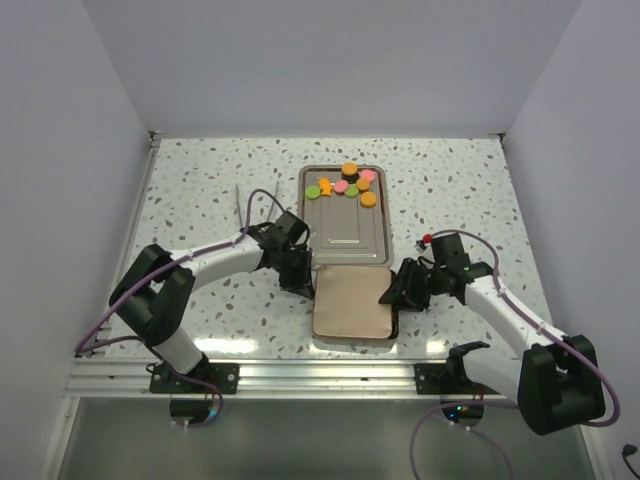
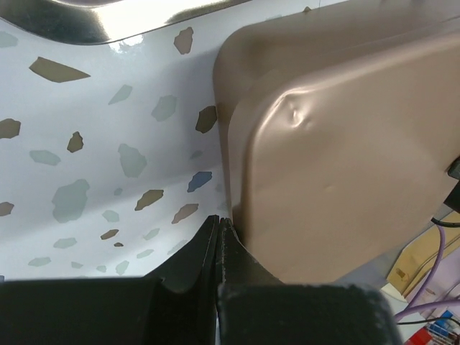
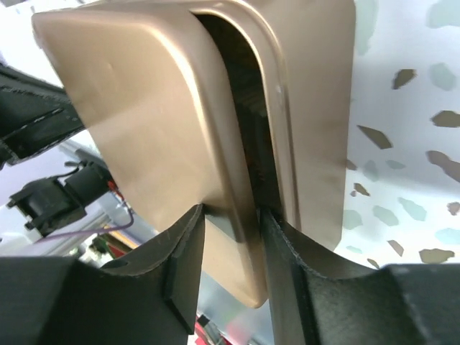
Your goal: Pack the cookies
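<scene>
Light: bright, even, overhead; white walls [image 1: 300, 60] washed soft.
Shadows: faint and short on the table [image 1: 200, 190].
Glare: white streak on the metal tray [image 2: 108, 18]; soft sheen on the brown tin [image 3: 144, 108].
Focus: top view sharp; left gripper [image 2: 218, 228] dark, blurred near lens.

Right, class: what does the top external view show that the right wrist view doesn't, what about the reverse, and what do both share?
Only the top view: the cookies on the silver tray. Only the right wrist view: the close detail of the right gripper at the edge of the tan lid, and of the dark gap between lid and box. Both: the lid and the speckled table.
</scene>
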